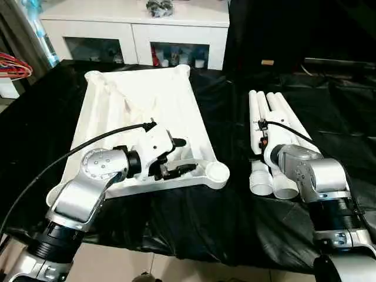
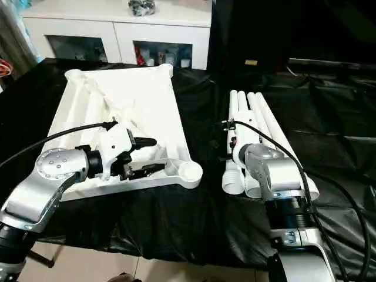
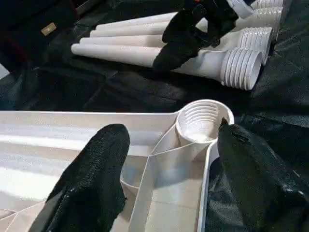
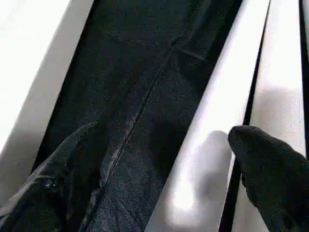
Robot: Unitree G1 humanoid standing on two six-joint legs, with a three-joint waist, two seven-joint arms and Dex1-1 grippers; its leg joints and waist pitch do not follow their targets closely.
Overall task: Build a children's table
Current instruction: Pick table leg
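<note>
The table top (image 1: 147, 117) lies underside-up on the black cloth (image 1: 194, 223), its corner sockets seemingly all empty; four legs (image 1: 271, 126) lie bundled beside it. So assembly has barely begun. Left gripper (image 1: 176, 157) hovers spread over the near corner socket (image 3: 200, 121); right gripper (image 3: 193, 34), spread, sits above the legs.

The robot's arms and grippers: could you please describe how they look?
Both arms are silver metal with rounded elbow housings and black ribbed collars near the bottom. The left arm carries a white wrist block and a thin black cable looping to it. The right arm has a similar black cable. Each gripper has two matte black, rounded fingers: left gripper, right gripper.
</note>
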